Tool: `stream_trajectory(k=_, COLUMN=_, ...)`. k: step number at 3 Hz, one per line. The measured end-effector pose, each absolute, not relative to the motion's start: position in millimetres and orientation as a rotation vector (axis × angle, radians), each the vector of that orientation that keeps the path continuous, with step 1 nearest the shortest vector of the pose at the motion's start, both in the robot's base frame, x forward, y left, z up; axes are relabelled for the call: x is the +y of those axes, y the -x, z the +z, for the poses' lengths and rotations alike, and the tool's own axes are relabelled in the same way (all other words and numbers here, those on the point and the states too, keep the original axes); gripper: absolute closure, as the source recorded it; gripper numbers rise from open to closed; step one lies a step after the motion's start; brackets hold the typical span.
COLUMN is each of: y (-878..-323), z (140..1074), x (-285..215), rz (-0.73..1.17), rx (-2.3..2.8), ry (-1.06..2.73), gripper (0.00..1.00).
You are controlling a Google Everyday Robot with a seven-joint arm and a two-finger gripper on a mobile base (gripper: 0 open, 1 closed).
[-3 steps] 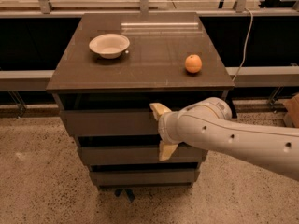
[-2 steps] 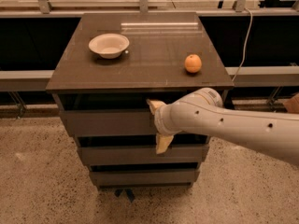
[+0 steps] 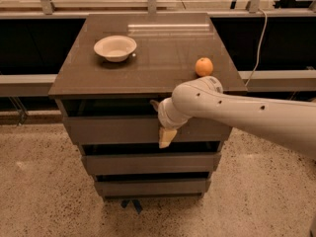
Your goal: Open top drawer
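The top drawer (image 3: 108,130) is the widest of three stacked grey-brown drawers under the dark cabinet top (image 3: 153,58); its flat front panel sits just below a dark gap. My gripper (image 3: 161,121) is against the middle of that panel. It is open, with the upper finger (image 3: 154,104) in the gap above the panel and the lower fingertip (image 3: 166,137) near the panel's bottom edge. The white arm reaches in from the right and hides the panel's right part.
A white bowl (image 3: 115,48) and an orange (image 3: 204,66) sit on the cabinet top. The mid-width drawer (image 3: 148,163) and the narrowest drawer (image 3: 148,186) are below. A dark railing (image 3: 29,78) runs behind. Speckled floor (image 3: 44,191) surrounds the cabinet.
My gripper has moved forward and a little left onto the top drawer's front panel, and its fingers stand closer together than before. The drawers, bowl and orange have not moved.
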State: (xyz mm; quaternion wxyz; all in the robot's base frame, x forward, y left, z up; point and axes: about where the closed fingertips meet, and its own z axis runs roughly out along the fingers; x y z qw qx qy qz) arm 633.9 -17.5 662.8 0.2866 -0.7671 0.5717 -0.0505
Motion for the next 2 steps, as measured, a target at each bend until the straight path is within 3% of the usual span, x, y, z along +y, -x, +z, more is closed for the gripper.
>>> stream_trajectory(k=1, y=-643.1, z=659.6, x=-16.0, rz=-0.101, rx=1.546, ry=2.075, gripper=0.19)
stream_trajectory(k=2, y=-639.2, z=659.5, x=-16.4, rz=-0.097, rx=1.549, ry=2.078, gripper=0.32)
